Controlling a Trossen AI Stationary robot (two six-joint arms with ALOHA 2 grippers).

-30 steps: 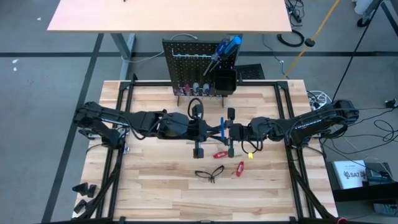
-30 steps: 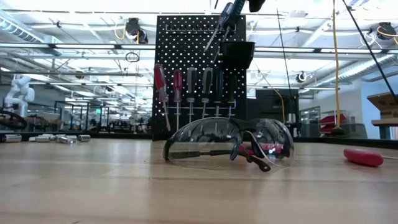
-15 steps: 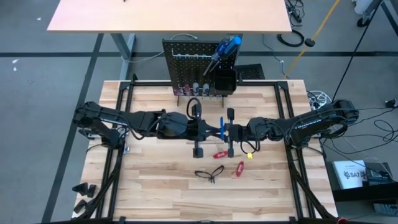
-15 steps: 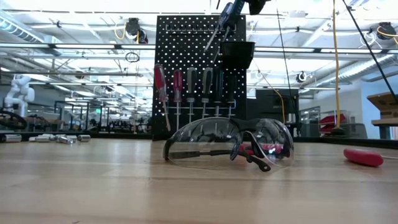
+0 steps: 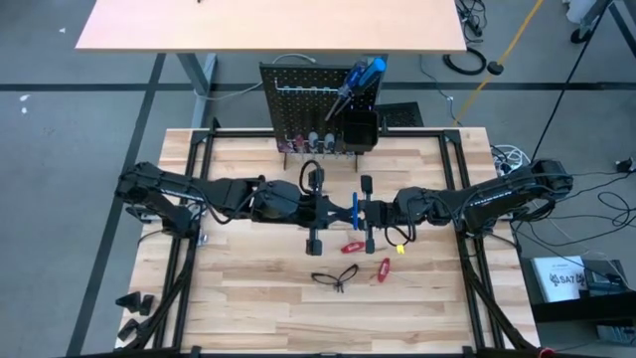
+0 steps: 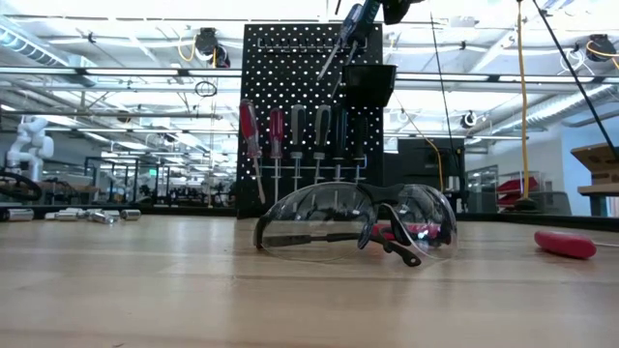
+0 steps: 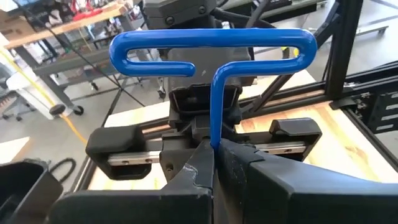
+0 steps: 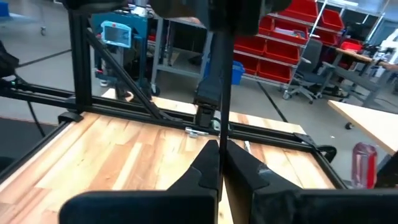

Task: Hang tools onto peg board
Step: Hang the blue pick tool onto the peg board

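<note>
While you look down from high view, blue T-handle hex key (image 5: 355, 207) sits between both grippers, crossbar running toward peg board (image 5: 316, 104). Left gripper (image 5: 343, 209) clamped on its shank; right gripper (image 5: 364, 210) pinched shut on shank too. Left wrist view alone shows glossy looped handle (image 7: 211, 50). Glasses (image 5: 335, 277) lie nearer, apart.

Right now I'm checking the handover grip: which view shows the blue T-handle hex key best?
The left wrist view: the blue T-handle hex key fills it, its shaft pinched in the left gripper. The high view shows only a blue sliver between both grippers. The right wrist view shows its thin shaft; the low view misses it.
</note>
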